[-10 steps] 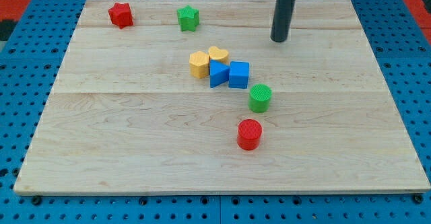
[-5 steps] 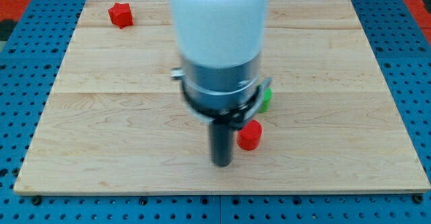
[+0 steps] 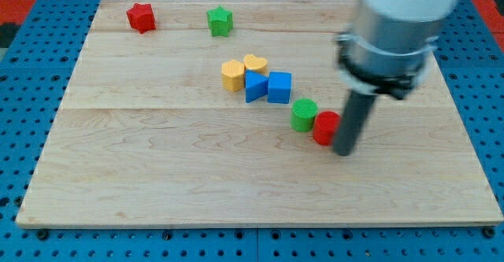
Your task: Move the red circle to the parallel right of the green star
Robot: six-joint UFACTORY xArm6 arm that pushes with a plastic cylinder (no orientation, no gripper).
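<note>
The red circle [image 3: 324, 127] stands right of the board's middle, touching the right side of the green circle [image 3: 304, 114]. My tip [image 3: 344, 152] is down on the board right against the red circle's lower right side. The green star [image 3: 220, 20] sits near the view's top, left of centre, far from the red circle. The arm's white and grey body [image 3: 394, 26] hangs over the board's upper right.
A red star [image 3: 140, 16] lies at the top left. A yellow hexagon [image 3: 232, 75], a yellow heart [image 3: 255, 63], a blue triangle [image 3: 254, 86] and a blue cube [image 3: 279, 87] cluster just up-left of the green circle. The wooden board [image 3: 157, 175] lies on a blue pegboard.
The red circle has moved up and right from the lower middle, now against the green circle. My tip swept from the top right, down past the circle's left, to its lower right.
</note>
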